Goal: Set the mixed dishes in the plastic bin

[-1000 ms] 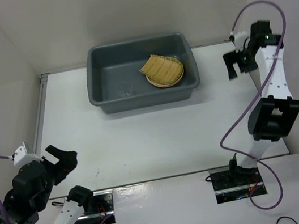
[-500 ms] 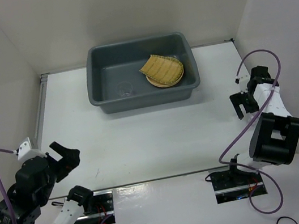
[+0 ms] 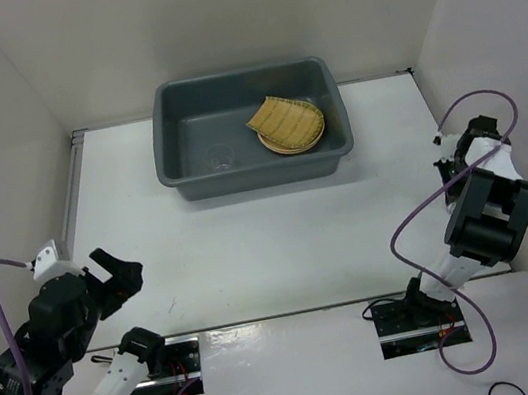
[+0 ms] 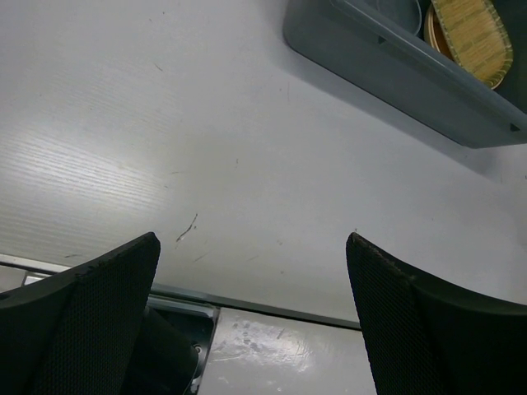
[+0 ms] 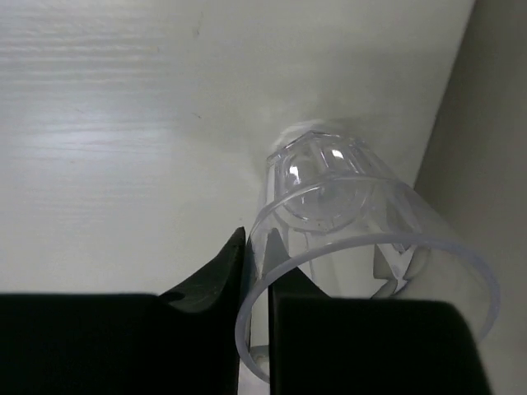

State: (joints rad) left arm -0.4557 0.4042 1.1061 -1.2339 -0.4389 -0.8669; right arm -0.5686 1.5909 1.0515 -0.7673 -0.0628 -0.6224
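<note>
A clear glass [image 5: 329, 177] stands on the white table close to the right wall. My right gripper [image 5: 257, 247] is shut on its wall, one finger inside the rim and one outside. From above, the right arm [image 3: 488, 205] is folded low at the table's right edge and hides the glass. The grey plastic bin [image 3: 173, 162] sits at the back centre and holds the yellow woven tray [image 3: 284, 121] lying on a yellow-orange plate [image 3: 286, 147]. My left gripper [image 3: 115, 275] hangs open and empty over the near left of the table.
A faint round clear shape [image 3: 222, 156] lies on the bin's floor to the left of the tray. White walls close in the left, back and right sides. The right wall [image 5: 486, 123] stands right beside the glass. Two arm bases sit at the near edge.
The right arm swung from beside the bin down to the table's right edge, and its jaws closed on the glass wall. The left arm kept still and stayed open.
</note>
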